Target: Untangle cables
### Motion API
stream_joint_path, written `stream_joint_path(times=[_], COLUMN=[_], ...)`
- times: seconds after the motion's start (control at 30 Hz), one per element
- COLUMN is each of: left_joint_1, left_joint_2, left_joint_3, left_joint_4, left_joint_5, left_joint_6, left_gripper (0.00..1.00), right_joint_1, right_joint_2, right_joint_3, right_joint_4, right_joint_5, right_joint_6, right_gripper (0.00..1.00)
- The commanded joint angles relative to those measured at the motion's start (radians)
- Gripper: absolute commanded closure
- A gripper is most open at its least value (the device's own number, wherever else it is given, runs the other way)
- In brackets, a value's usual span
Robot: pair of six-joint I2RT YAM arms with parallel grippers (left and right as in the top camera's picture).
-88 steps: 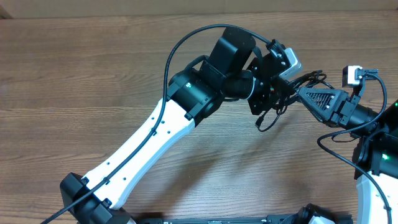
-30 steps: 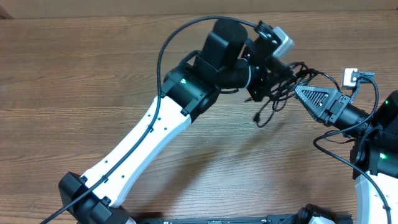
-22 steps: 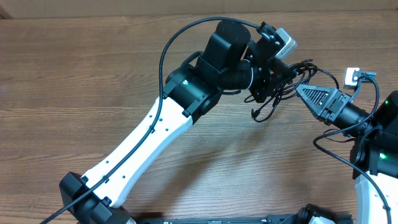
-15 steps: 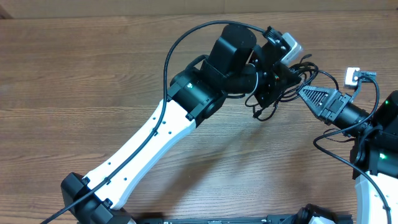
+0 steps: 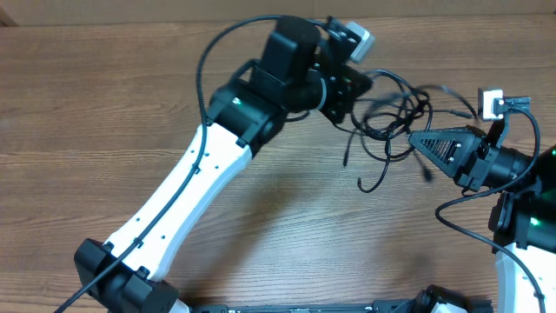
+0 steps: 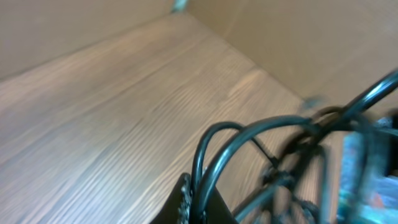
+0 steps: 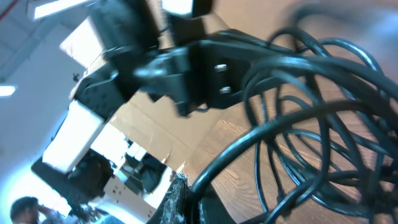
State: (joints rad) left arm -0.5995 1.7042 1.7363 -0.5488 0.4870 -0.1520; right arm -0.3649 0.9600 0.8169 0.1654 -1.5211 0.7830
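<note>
— While overhead is showing the cables [image 5: 391,117] hanging between both claws, what is holding them?
— Left gripper [image 5: 351,90] and right gripper [image 5: 417,139] are clamping strands; spreading step, I judge.
— Left wrist?
— Loops are rising above closed tips.
— Right wrist?
— Same. Next move is calling for a wider, gentle pull.

A brown desk [image 5: 104,104] with fine, darker wood grain fills the frame. At upper right is a tangle of thin black cables [image 5: 395,122]. The left arm [image 5: 182,187], rising from lower left, has white links and black joints. The left pincer [image 5: 349,89] is black, with a grey camera [image 5: 356,36] above it. The right pincer [image 5: 417,140], at right, is black with a ribbed lattice pattern. A green light [image 5: 532,222] glows at lower right.
</note>
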Motion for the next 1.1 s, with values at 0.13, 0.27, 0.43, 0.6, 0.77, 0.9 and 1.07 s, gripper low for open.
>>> stream_joint_path(times=[0.13,0.27,0.43,0.6,0.77,0.9,1.07], left_joint_1=[0.098,0.154,0.25,0.348,0.383,0.368,0.344], left_joint_2=[0.004,0.004,0.004,0.004,0.004,0.004,0.004], left_joint_3=[0.006,0.006,0.006,0.006,0.006,0.006,0.006], left_joint_4=[-0.122,-0.167,-0.193,-0.208,-0.203,-0.198,-0.175], left_joint_5=[-0.124,-0.245,-0.261,-0.216,0.03,0.206,0.372], left_joint_6=[0.051,0.052,0.051,0.051,0.126,0.192,0.209], left_gripper=[0.96,0.96,0.96,0.96,0.96,0.96,0.96], right_joint_1=[0.005,0.005,0.005,0.005,0.005,0.005,0.005], right_joint_2=[-0.028,-0.028,-0.028,-0.028,-0.024,0.024,0.103], right_joint_3=[0.014,0.014,0.014,0.014,0.014,0.014,0.014], right_joint_4=[0.283,0.391,0.391,0.391,0.391,0.353,0.327], right_joint_5=[-0.048,-0.048,-0.048,-0.048,-0.048,-0.048,-0.047], right_joint_6=[0.276,0.373,0.374,0.373,0.373,0.373,0.373], right_gripper=[0.96,0.96,0.96,0.96,0.96,0.51,0.23])
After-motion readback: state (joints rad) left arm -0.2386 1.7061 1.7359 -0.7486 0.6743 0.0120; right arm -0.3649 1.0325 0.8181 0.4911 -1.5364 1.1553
